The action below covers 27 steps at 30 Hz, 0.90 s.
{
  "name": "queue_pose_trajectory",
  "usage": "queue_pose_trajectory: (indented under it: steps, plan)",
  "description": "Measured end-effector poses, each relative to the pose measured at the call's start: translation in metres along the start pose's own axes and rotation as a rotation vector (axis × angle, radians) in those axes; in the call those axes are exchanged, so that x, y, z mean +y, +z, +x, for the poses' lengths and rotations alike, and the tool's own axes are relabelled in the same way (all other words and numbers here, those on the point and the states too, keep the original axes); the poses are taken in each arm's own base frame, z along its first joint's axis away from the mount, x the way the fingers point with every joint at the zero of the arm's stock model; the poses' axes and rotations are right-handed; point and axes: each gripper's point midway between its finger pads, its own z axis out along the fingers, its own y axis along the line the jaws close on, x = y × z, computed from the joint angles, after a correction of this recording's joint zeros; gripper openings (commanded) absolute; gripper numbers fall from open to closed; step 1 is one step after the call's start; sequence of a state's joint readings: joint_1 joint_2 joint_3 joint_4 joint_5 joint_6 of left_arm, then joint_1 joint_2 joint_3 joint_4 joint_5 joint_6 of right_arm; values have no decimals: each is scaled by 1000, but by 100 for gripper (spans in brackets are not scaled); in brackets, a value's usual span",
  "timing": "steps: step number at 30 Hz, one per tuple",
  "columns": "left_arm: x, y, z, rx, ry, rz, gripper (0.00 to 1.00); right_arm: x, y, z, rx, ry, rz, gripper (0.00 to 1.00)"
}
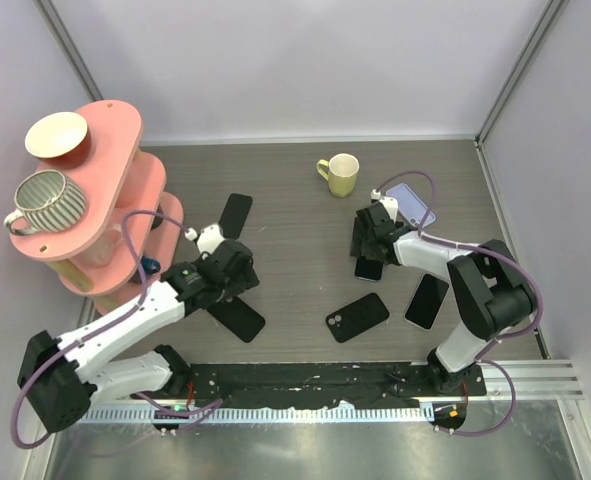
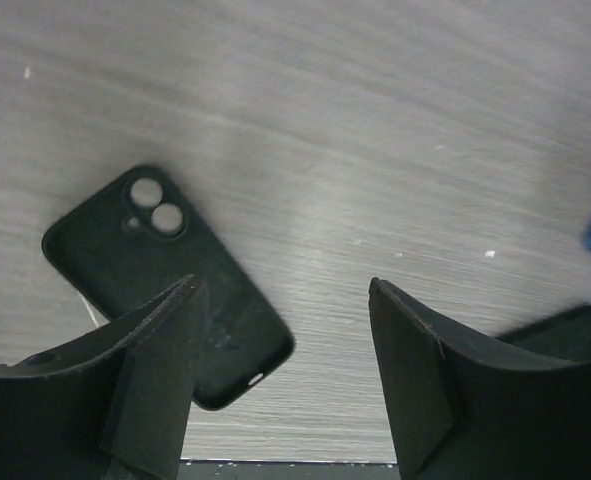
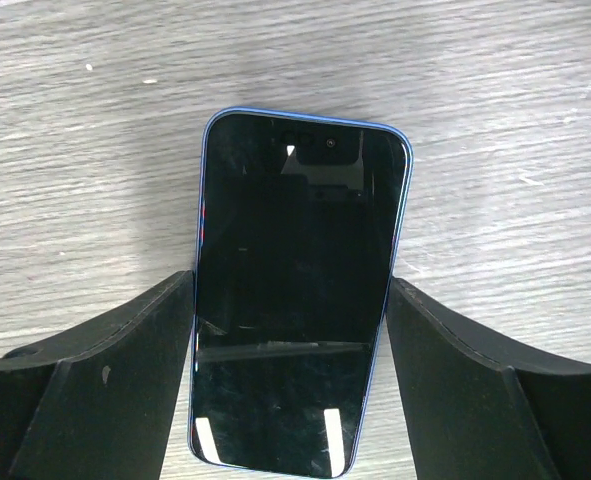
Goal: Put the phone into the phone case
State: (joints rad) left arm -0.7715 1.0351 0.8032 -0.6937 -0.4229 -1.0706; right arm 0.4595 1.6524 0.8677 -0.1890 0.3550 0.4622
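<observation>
A blue-rimmed phone (image 3: 297,230) lies screen up on the wooden table; in the top view (image 1: 368,268) it sits right of centre. My right gripper (image 3: 290,285) grips the phone's lower half, one finger against each long edge; it also shows in the top view (image 1: 371,248). A black phone case (image 2: 155,255) with two camera holes lies flat, partly behind my left finger (image 2: 160,370); in the top view (image 1: 240,320) it sits left of centre. My left gripper (image 2: 283,285) is open and empty well above the case, as the top view (image 1: 227,285) also shows.
A second black case (image 1: 357,316) lies mid-table. Other phones lie at the right (image 1: 427,301), back right (image 1: 412,203) and back left (image 1: 235,215). A yellow-green mug (image 1: 340,174) stands at the back. A pink shelf (image 1: 125,190) with crockery stands at the left.
</observation>
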Motion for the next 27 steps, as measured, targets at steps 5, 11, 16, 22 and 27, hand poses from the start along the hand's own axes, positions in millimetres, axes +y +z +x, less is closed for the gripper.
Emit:
queue_pose_trajectory:
  steps: [5,11,16,22,27]
  plan:
    - [29,28,39,89,-46,-129,55,-10,-4,1,-6,0,6,70]
    - [35,50,58,127,-102,-210,44,-9,-4,-1,-12,0,-3,70]
    - [36,63,68,144,-115,-242,39,-7,-4,-3,-17,3,-12,70]
    - [39,71,73,153,-104,-263,35,-7,-4,-3,-20,4,-16,69]
    - [39,72,73,149,-98,-267,32,-7,-4,-4,-22,5,-17,69]
